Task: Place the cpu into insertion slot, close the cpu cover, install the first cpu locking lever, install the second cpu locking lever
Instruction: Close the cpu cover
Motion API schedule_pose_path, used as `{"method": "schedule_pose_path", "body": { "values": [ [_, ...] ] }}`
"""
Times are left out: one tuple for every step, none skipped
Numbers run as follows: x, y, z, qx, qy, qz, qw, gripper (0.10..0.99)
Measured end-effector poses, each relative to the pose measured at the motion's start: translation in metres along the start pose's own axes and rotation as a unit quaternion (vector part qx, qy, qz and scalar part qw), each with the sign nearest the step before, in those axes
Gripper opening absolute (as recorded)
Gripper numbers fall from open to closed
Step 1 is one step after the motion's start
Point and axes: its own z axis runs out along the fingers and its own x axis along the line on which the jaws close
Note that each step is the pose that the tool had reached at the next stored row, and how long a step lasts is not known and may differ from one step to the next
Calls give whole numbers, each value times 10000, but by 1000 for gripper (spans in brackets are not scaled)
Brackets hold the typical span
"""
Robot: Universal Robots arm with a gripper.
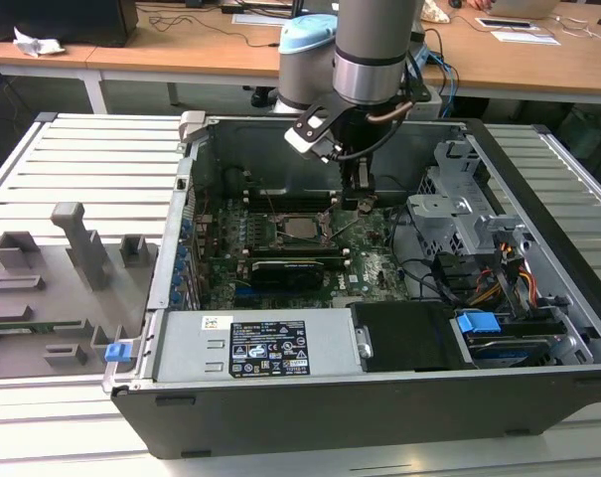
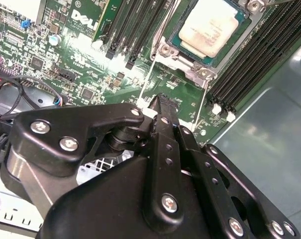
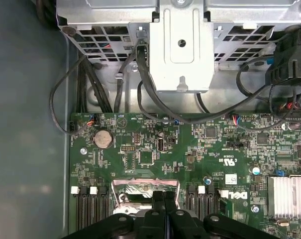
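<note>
A black label (image 1: 268, 348) crowded with small white print and marks sat on the grey power supply (image 1: 201, 363) in the exterior view, with a small white sticker (image 1: 217, 321) just left of it, none of it legible. White maker's lettering (image 2: 85, 20) was printed on the green circuit board (image 2: 90, 79) in both wrist views, and in the first wrist view white approval marks (image 3: 229, 161) and a small barcode sticker (image 3: 231, 178) lay near it, among tiny component markings too fine to make out. The cpu (image 2: 211, 27) carried only faint, unreadable engraving on its metal face
</note>
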Motion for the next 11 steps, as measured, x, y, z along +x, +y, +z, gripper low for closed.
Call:
{"method": "schedule_pose_path", "body": {
  "values": [
    [0,5,2,0,0,0,10000,106],
    [0,8,3,0,0,0,10000,106],
    [0,11,4,0,0,0,10000,106],
    [0,15,5,0,0,0,10000,106],
    [0,21,7,0,1,0,10000,106],
    [0,25,8,0,1,0,10000,106],
    [0,33,9,0,0,0,10000,106],
    [0,42,10,0,0,0,10000,106],
    [0,55,12,0,0,0,10000,106],
    [2,85,17,0,0,-2,10000,106],
    [3,97,18,0,0,-4,10000,106]
  ]
}}
